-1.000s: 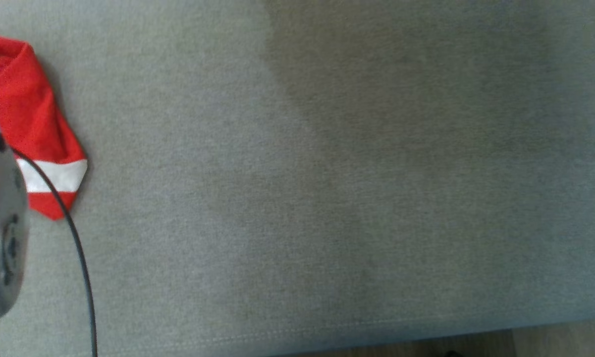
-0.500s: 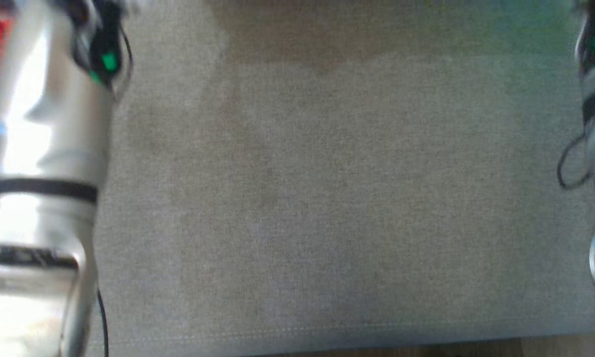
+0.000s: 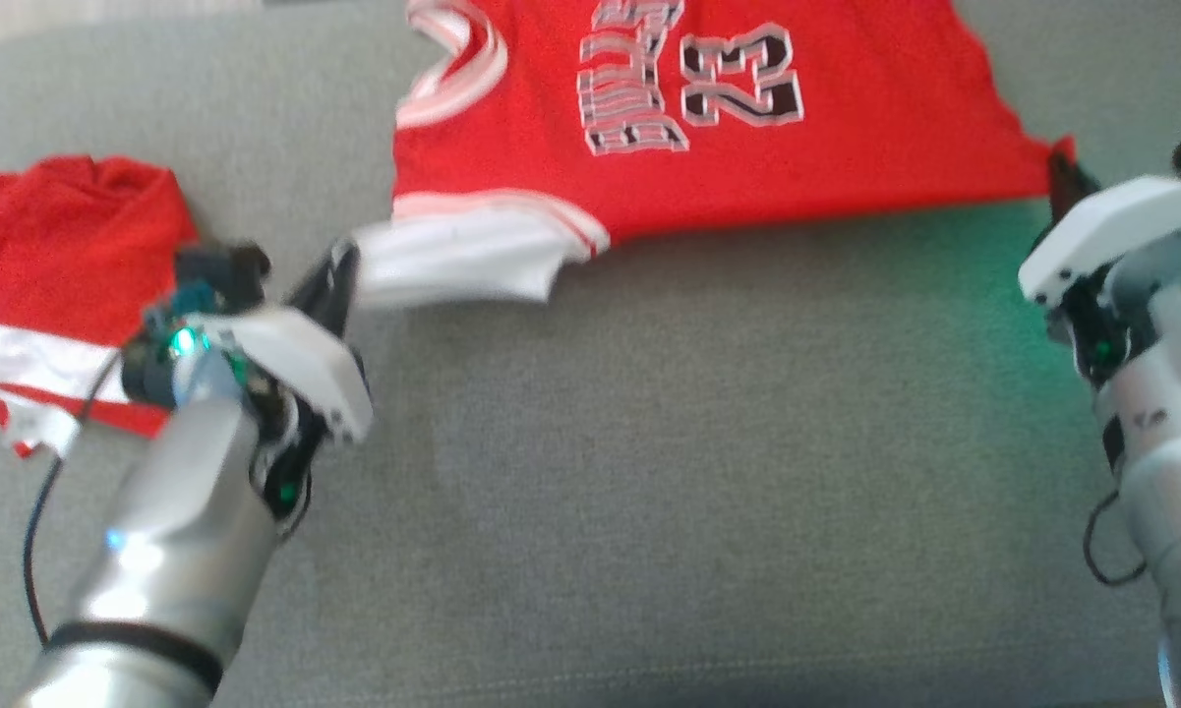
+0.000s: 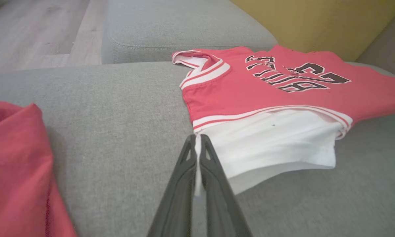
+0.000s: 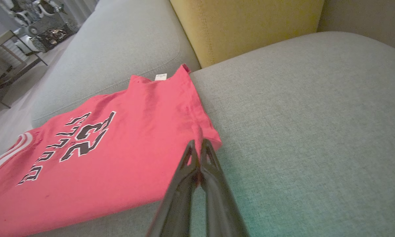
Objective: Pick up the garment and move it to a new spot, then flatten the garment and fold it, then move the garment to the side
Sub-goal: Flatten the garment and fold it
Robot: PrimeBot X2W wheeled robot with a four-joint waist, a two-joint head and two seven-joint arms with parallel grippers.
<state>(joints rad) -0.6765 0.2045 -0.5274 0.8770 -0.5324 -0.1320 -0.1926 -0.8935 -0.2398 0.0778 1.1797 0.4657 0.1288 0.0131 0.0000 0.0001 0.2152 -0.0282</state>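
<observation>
A red jersey [image 3: 728, 128] with the number 23 and white trim lies spread on the grey sofa [image 3: 698, 442]. My left gripper [image 3: 339, 270] is shut on the corner of its white sleeve [image 4: 276, 141]; the left wrist view shows the fingertips [image 4: 197, 140] pinching the cloth edge. My right gripper [image 3: 1067, 177] is shut on the jersey's red hem corner [image 5: 210, 138] at the opposite end, fingers pressed together [image 5: 197, 146]. Between the two grippers the near edge of the jersey [image 5: 102, 154] runs fairly straight.
A second red and white garment [image 3: 59, 256] lies bunched at the sofa's left, beside my left forearm. A yellow cushion [image 5: 243, 26] stands behind the jersey. Wooden floor [image 4: 36, 29] and furniture [image 5: 26, 26] lie beyond the sofa's far end.
The head camera has swung, so the whole picture shifted. Both arms came into view from the sides, and the jersey now shows, held at two corners.
</observation>
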